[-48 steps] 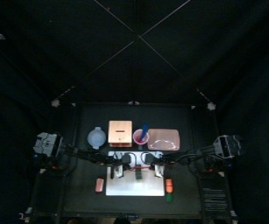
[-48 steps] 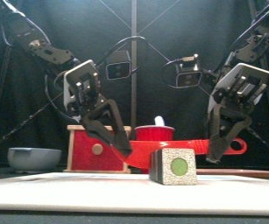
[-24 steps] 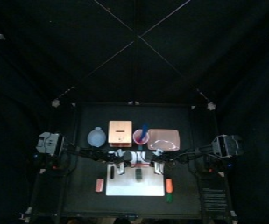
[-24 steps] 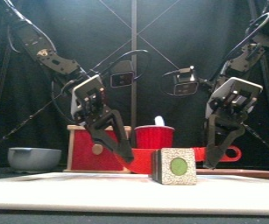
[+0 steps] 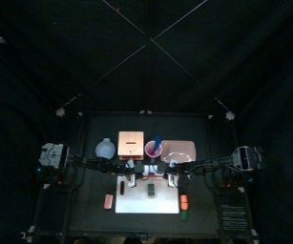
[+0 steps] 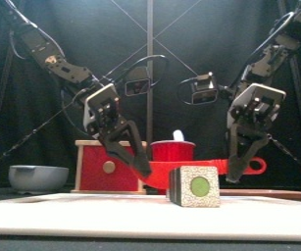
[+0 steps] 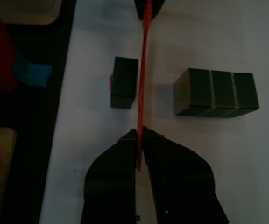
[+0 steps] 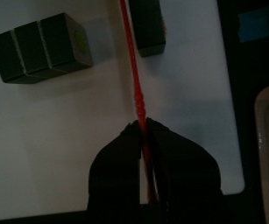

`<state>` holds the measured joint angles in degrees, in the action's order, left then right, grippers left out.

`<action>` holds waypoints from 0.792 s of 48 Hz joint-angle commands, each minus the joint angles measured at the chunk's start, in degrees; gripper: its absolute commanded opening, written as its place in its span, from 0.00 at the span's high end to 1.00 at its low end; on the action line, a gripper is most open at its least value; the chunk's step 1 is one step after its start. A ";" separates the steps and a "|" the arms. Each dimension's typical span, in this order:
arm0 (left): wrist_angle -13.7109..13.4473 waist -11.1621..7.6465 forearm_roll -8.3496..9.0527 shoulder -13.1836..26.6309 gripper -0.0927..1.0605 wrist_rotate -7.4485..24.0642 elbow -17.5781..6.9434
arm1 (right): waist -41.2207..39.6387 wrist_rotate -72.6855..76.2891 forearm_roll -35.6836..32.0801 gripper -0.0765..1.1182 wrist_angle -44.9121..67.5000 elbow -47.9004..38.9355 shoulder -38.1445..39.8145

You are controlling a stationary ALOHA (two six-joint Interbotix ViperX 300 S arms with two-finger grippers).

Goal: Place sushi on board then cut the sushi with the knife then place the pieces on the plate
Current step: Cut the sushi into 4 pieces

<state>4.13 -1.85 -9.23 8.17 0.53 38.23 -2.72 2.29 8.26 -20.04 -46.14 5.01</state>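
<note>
Black curtains enclose a small black table (image 5: 78, 205), with a white cutting board (image 5: 142, 210) lying at its front centre. The left gripper (image 6: 142, 175) and the right gripper (image 6: 240, 175) reach down over the board, each from its own side. Each has its jaws pressed together on one end of a red toy knife (image 7: 145, 52), so the knife spans roughly level between them. In the wrist views the blade is seen edge-on as a thin red line running from one gripper's jaws toward the other's.

The toy sushi roll (image 6: 196, 185) rests on the board in two parts, a single block (image 7: 124, 82) and a group of three blocks (image 7: 216, 92), which lie apart. The knife runs over the gap between them, just beside the single block. Whether the blade touches the board cannot be told. The front view shows the roll's end face, which is green at the centre.

Behind the board, from left to right, stand a blue-grey bowl (image 5: 105, 149), a wooden box (image 5: 131, 144) with a red drawer front, a red cup (image 5: 153, 148) and the pink tray (image 5: 178, 151).
</note>
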 commanded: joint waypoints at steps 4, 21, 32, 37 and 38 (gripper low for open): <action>-0.44 -1.93 0.00 -4.92 0.54 -0.18 -1.49 | 2.11 0.35 0.88 0.65 -2.37 2.64 4.48; -0.62 -7.21 -2.72 -4.83 0.54 -0.35 -2.11 | 6.77 0.35 4.92 0.65 -1.76 3.08 4.83; -0.62 -7.56 -4.66 -3.96 0.54 -0.35 -2.55 | 7.12 0.35 5.63 0.65 -0.70 2.90 4.13; -0.62 -7.91 -4.75 -3.96 0.54 -0.35 -2.55 | 7.29 0.35 5.80 0.65 -0.70 2.90 3.78; -0.62 -7.91 -4.83 -3.96 0.54 -0.35 -2.55 | 7.29 0.35 5.80 0.65 -0.70 2.90 3.78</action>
<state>3.25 -9.40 -13.89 4.83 0.18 37.62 4.57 2.46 13.89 -21.36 -44.12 8.00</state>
